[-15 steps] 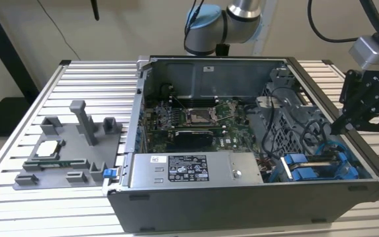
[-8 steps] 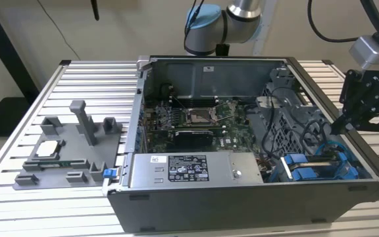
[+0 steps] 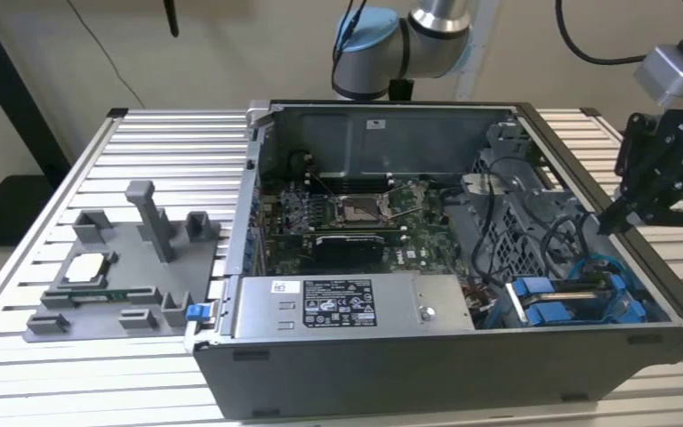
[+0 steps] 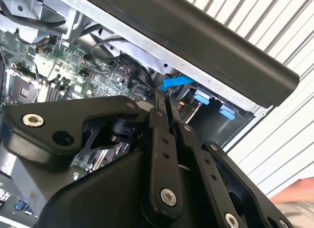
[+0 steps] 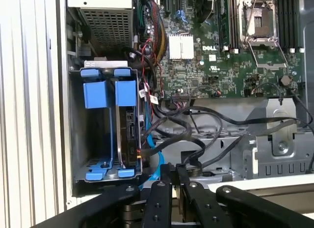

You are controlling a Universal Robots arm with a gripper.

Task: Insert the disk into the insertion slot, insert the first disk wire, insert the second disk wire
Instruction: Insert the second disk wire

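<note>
**Over the case's rim: pincer clenched, disk seated close by**

Over the side wall of the open computer case (image 3: 437, 384) hangs the pincer (image 3: 612, 224), its 2 fingers (image 5: 159, 198) pressed tight together in both wrist views. A blue wire (image 5: 149, 147) curves up out of the case and ends right at the fingertips. From where I stand I cannot tell whether its end is nipped between them or only lies just behind.

Close ahead of the pincer, the disk (image 5: 129, 134) stands on edge inside the insertion slot (image 5: 73, 134). It sits in the compartment nearer the motherboard (image 5: 211, 66), with 2 broad blue tabs at the slot's far end.

Black cables (image 5: 196, 124) loop beside the pincer, between the slot and the board. Farther off, along the case's front edge, lies the grey power-supply box (image 3: 341, 307). Well apart from the pincer, on the slatted table (image 3: 33, 374) beyond the case's opposite wall, sits a grey fixture tray (image 3: 128, 267).
</note>
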